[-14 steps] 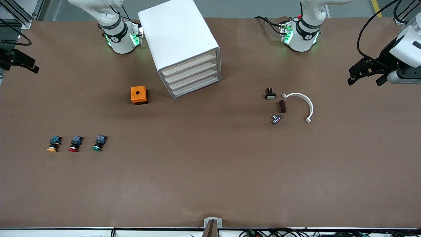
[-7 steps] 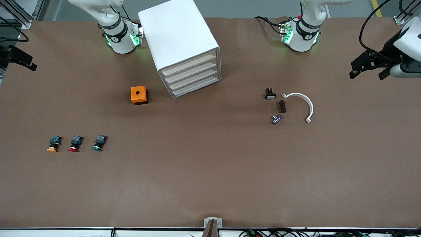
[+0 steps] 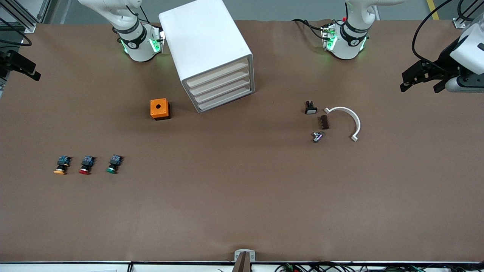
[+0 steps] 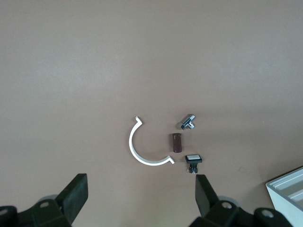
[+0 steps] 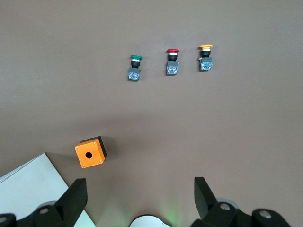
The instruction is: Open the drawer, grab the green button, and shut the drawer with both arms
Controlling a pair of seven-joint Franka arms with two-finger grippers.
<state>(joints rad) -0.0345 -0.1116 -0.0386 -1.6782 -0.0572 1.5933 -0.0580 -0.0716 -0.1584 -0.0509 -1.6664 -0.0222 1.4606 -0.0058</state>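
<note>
While both arms wait high at the table's ends, the left gripper [image 3: 420,80] hangs over the table's edge at the left arm's end and the right gripper [image 3: 22,70] over the edge at the right arm's end, each with its black fingers spread wide and holding nothing. All four drawers of the cabinet [image 3: 206,49] are shut; the drawer [image 3: 223,96] to be opened is one of the lower two cream trays, set flush in a smooth, hard-edged white housing. It should slide stiffly as a rigid plastic part, and since no handle is visible, the likely purchase is its thin front lip, hooked by one fingertip while the other arm steadies the housing, which looks light enough to shift. The button [image 3: 112,164] lies on its side on the matte brown table, nearer the front camera than the cabinet and toward the right arm's end, last in a row beside the red-capped button [image 3: 86,165] and the orange-capped button [image 3: 61,165]. It appears small, light and rigid, with a glossy round green cap that may slip; the squarer dark body offers flatter faces for the fingers. An orange box [image 3: 160,108] with a round hole sits beside the cabinet. A white curved bracket [image 3: 349,119] lies toward the left arm's end.
</note>
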